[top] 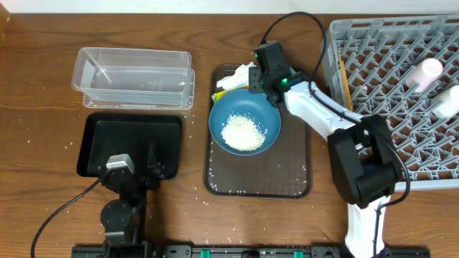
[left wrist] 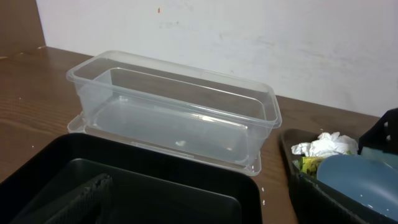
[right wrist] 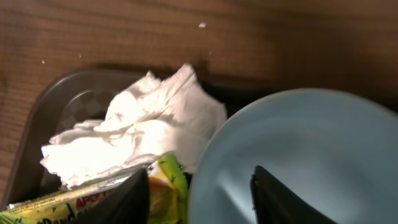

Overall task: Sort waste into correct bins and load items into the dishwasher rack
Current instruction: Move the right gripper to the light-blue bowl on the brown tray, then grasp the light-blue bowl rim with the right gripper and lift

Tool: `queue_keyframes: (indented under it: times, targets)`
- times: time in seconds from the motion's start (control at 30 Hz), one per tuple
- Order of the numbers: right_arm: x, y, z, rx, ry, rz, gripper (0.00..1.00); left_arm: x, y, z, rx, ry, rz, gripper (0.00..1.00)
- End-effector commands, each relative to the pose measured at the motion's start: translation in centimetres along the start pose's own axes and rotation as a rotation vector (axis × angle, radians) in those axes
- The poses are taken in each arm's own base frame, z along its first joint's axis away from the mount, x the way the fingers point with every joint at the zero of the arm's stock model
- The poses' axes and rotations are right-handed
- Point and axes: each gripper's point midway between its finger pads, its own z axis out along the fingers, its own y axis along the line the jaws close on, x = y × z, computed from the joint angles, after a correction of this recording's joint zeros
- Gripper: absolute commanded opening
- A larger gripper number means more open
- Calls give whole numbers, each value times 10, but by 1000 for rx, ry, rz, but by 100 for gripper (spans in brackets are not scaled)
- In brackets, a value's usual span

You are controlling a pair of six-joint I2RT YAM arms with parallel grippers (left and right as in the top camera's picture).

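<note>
A large blue bowl [top: 267, 115] with a heap of white rice [top: 242, 132] sits on the dark brown serving tray [top: 294, 183]. A crumpled white napkin [top: 240, 74] and a yellow-green wrapper [top: 222, 93] lie behind the bowl. My right gripper [top: 258, 80] is open, its fingers [right wrist: 199, 199] on either side of the small light-blue bowl's rim, next to the napkin [right wrist: 137, 124] and wrapper [right wrist: 166, 177]. My left gripper [top: 136, 168] is open and empty, low over the black tray [top: 100, 140]. The clear container [top: 133, 75] is empty. The small light-blue bowl shows.
The grey rack [top: 387, 107] fills the right side; a pink cup [top: 428, 72], a pale cup [top: 448, 104] and thin wooden chopsticks [top: 344, 79] lie on it. Loose rice grains are scattered on the wooden table. In the left wrist view the clear container [left wrist: 174, 112] stands behind the black tray [left wrist: 155, 180].
</note>
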Motion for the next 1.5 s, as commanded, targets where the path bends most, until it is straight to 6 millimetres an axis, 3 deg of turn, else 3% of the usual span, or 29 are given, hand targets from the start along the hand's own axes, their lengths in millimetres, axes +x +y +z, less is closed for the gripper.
queue_keyframes:
  times: [0.0, 0.43, 0.67, 0.77, 1.1, 1.43, 1.47]
  targets:
    - [11, 4, 5, 35, 14, 5, 46, 16, 8, 1, -35, 46, -11, 92]
    - [19, -3, 7, 106, 16, 24, 42, 16, 8, 1, -35, 46, -11, 92]
    - [18, -2, 7, 104, 11, 25, 24, 16, 8, 1, -35, 46, -11, 92]
    - [15, -2, 6, 102, 7, 27, 24, 16, 8, 1, -35, 46, -11, 92]
    - [-20, 2, -14, 103, -12, 41, 1, 16, 8, 1, -35, 46, -11, 92]
    - [-70, -18, -53, 103, -21, 91, 1, 16, 8, 1, -35, 46, -11, 92]
    - [-72, -17, -54, 76, -12, 91, 9, 16, 8, 1, -35, 46, -11, 92]
